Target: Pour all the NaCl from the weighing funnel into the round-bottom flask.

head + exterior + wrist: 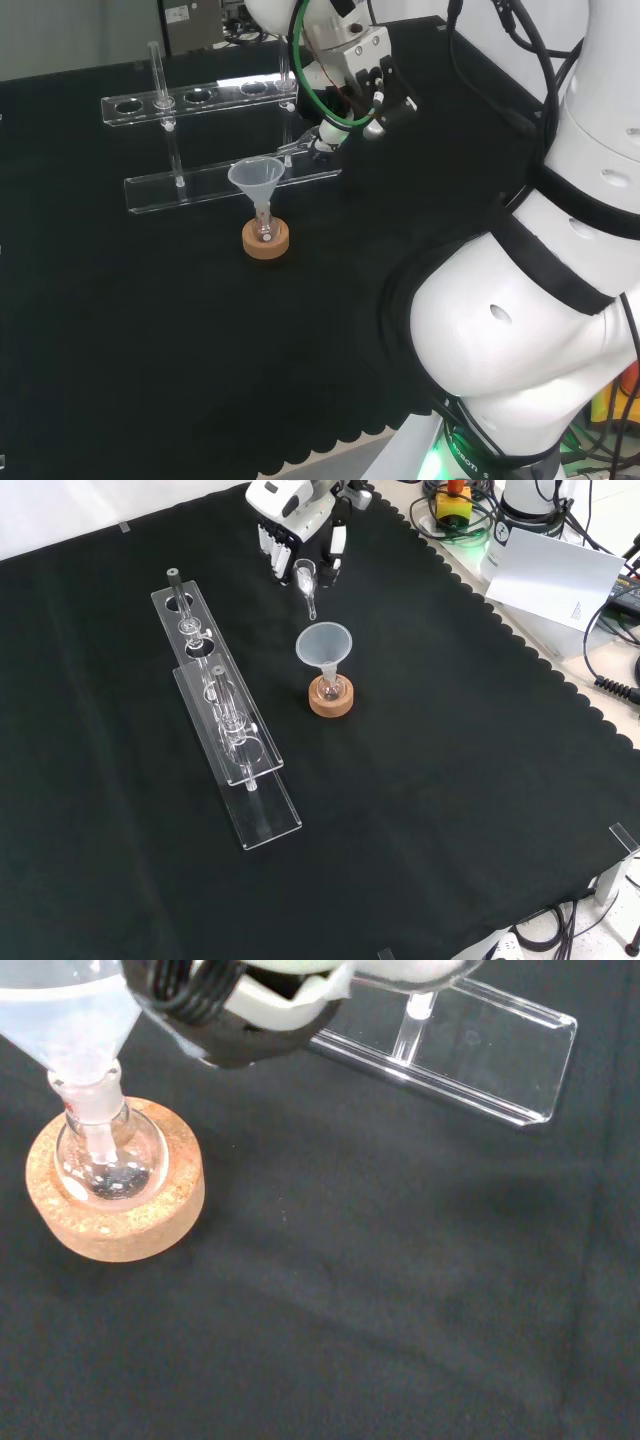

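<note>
A small round-bottom flask (264,228) (330,688) (108,1156) sits in a cork ring (266,241) (331,702) (118,1222), with a translucent plastic funnel (257,176) (324,642) (58,1022) in its neck. A little white grain lies at the flask's bottom in the wrist view. The hand (362,84) (298,520) (235,1015) hangs to the right of the funnel in the head view. It is shut on the clear weighing funnel (306,147) (306,581), whose narrow stem points toward the plastic funnel's rim and stays just short of it.
A clear acrylic rack (215,180) (228,720) (478,1044) with upright glass tubes stands behind the flask in the head view, left of it in the front view. The cloth's scalloped edge (520,640), a white sheet (555,578) and cables lie at the front view's right.
</note>
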`<state>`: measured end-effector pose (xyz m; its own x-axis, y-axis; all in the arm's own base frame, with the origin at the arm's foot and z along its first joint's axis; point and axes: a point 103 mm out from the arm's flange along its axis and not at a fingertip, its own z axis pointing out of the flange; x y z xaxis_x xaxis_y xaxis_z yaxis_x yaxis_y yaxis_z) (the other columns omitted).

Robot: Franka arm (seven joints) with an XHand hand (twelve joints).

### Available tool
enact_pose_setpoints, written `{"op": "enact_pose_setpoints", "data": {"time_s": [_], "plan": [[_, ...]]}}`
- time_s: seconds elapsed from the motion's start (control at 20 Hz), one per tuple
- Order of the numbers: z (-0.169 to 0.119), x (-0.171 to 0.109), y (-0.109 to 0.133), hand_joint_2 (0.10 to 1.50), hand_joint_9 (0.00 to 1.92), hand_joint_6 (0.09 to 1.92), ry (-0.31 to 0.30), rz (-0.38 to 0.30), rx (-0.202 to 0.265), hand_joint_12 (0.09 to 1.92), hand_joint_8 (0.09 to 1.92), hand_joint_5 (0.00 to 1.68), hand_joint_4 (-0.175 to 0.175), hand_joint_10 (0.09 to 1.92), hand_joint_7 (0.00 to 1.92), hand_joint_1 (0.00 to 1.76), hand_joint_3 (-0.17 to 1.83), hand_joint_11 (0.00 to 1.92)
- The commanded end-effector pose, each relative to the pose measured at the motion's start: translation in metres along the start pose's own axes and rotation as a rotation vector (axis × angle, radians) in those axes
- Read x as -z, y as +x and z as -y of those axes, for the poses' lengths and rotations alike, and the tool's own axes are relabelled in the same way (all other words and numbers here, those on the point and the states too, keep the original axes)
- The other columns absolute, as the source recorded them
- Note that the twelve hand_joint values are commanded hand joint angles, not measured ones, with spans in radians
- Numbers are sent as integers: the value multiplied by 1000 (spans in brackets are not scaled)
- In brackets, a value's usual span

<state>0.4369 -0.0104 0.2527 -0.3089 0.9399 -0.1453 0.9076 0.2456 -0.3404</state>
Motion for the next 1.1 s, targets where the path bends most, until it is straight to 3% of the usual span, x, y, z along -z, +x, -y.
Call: {"op": "enact_pose_setpoints", "data": {"time_s": [0.05,1.1], "plan": [[-1,2,6,910,1370,815,18,25,9,738,796,1111,-175,405,1156,1283,274,1259],[4,16,26,910,1373,814,60,120,25,733,794,1112,-175,399,1157,1283,274,1264]]}}
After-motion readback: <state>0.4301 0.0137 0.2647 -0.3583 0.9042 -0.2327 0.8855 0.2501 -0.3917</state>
